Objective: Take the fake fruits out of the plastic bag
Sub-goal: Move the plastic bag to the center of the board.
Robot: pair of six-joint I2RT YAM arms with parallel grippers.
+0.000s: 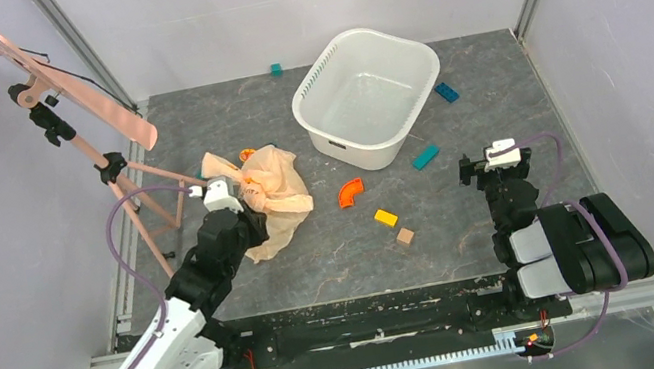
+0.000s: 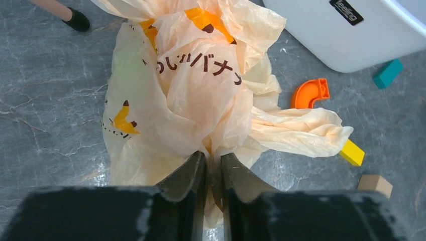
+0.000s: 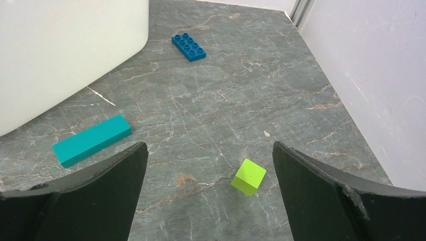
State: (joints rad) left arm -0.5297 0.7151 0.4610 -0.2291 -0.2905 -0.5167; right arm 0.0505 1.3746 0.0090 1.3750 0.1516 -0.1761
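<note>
Grey stone-look counter (image 1: 334, 244): plastic bag (image 2: 196, 95) lies crumpled, left jaws clamped on its near fold.
Grasp step; right jaws gape empty, well away from it. Fake fruits unseen, presumably inside, ahead of the left jaws; next calls for lifting and tipping.

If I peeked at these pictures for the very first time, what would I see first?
Probably the crinkly peach plastic bag with yellow bananas, lying left of centre, its near edge pinched by the left gripper. Then the big white tub at the back, with little coloured blocks scattered near it. The right gripper hangs wide open on the right.
</note>
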